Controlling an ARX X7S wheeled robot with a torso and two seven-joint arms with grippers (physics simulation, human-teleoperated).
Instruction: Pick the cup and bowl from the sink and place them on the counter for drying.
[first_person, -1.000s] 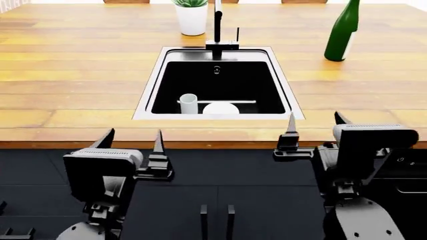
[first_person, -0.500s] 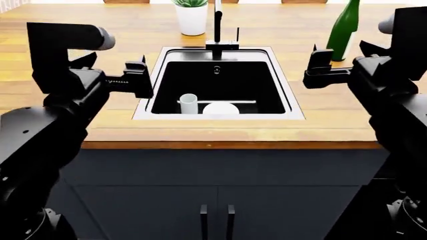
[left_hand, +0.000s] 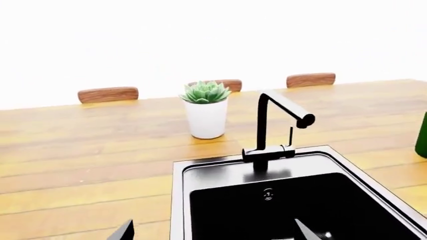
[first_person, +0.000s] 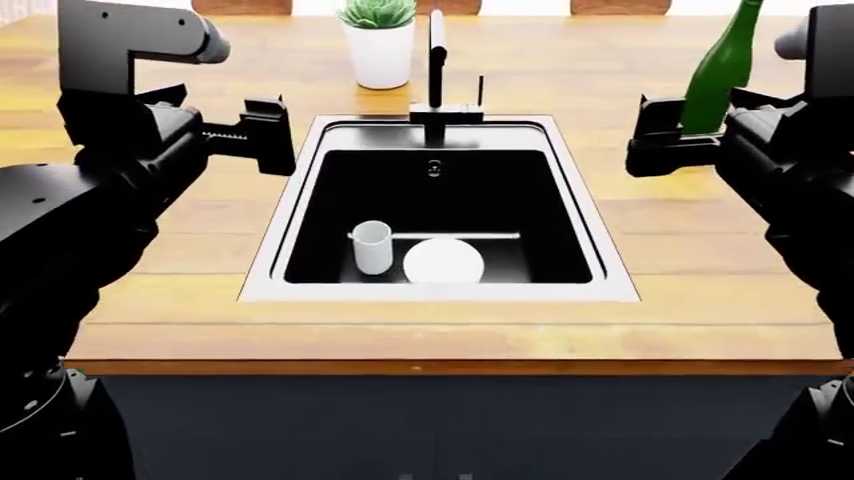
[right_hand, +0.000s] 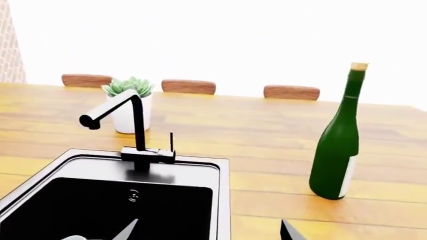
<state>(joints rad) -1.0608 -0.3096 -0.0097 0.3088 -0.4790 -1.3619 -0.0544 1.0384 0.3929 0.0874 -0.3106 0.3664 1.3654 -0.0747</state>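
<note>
The small white cup (first_person: 372, 247) stands upright on the floor of the black sink (first_person: 263, 262), near its front wall. The white bowl (first_person: 443, 262) lies right beside it. My left gripper (first_person: 274, 135) hovers over the counter (first_person: 694, 260) at the sink's left rim. It is open and empty, and its fingertips (left_hand: 125, 231) straddle the rim (left_hand: 177, 200) in the left wrist view. My right gripper (first_person: 657, 135) hovers at the sink's right rim, open and empty. It also shows in the right wrist view (right_hand: 209, 234).
A tall black faucet (first_person: 437, 60) stands at the sink's back edge. A white pot with a green succulent (first_person: 379, 40) is behind it on the left. A green bottle (first_person: 721, 70) stands on the counter at the back right, close to my right gripper. Chair backs (left_hand: 108, 94) line the far edge.
Both arms have risen from below the counter's front edge and now flank the sink at counter height. The head view has shifted, so the sink sits lower and larger. Cup and bowl have not moved.
</note>
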